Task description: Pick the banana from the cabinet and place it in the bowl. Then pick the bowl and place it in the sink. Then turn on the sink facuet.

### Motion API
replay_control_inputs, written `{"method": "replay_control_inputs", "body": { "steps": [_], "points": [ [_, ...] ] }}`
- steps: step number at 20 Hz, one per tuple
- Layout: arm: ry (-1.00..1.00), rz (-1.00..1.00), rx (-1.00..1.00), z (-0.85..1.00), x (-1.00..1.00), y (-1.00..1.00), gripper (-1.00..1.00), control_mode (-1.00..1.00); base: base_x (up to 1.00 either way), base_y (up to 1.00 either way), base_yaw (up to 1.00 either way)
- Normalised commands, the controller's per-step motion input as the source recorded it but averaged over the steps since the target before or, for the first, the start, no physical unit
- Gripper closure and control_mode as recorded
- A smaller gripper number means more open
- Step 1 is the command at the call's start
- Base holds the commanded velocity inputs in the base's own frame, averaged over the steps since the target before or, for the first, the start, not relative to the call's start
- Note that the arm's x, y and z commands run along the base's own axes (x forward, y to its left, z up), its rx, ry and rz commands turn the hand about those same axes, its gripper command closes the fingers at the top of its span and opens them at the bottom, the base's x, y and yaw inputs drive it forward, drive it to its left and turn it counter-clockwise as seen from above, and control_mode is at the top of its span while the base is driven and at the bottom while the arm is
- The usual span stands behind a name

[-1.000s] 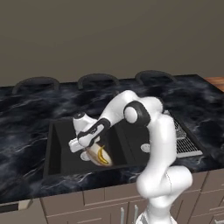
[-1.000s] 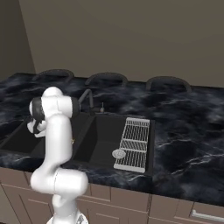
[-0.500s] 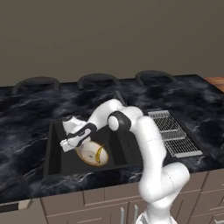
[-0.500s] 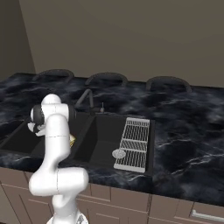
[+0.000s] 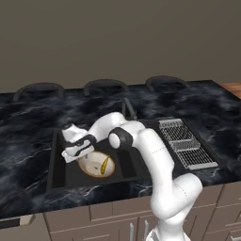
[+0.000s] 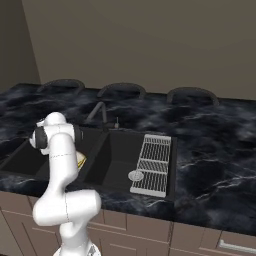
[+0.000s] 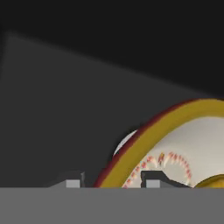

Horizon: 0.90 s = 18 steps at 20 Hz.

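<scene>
Bowl (image 5: 96,164) sits on the sink (image 5: 59,176) floor with the banana (image 5: 106,164) inside, just below and right of the pincer (image 7: 111,181). Pincer fingers straddle the rim, part open, seemingly letting go. Next thing, the tap (image 5: 129,108): thin, stiff, probably smooth; best pushed at its handle, behind the pincer.

Banana (image 5: 105,164) lies in bowl (image 5: 89,165) inside black sink (image 5: 59,162)
</scene>
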Motion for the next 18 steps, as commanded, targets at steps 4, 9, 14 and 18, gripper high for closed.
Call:
{"method": "replay_control_inputs", "body": {
  "steps": [4,9,14,18],
  "points": [
    [-0.06,-0.04,0.07,0.56,-0.23,-0.09,-1.0,-1.0,0.0,0.0,0.0],
    [-0.11,-0.07,0.09,0.73,-0.57,-0.12,-1.0,-1.0,0.0,0.0,0.0],
    [-0.14,-0.11,0.19,0.81,-0.99,-0.41,-1.0,-1.0,0.0,0.0,0.0],
    [-0.15,-0.12,0.23,0.96,-1.0,-0.61,-1.0,-1.0,0.0,0.0,0.0]
  ]
}}
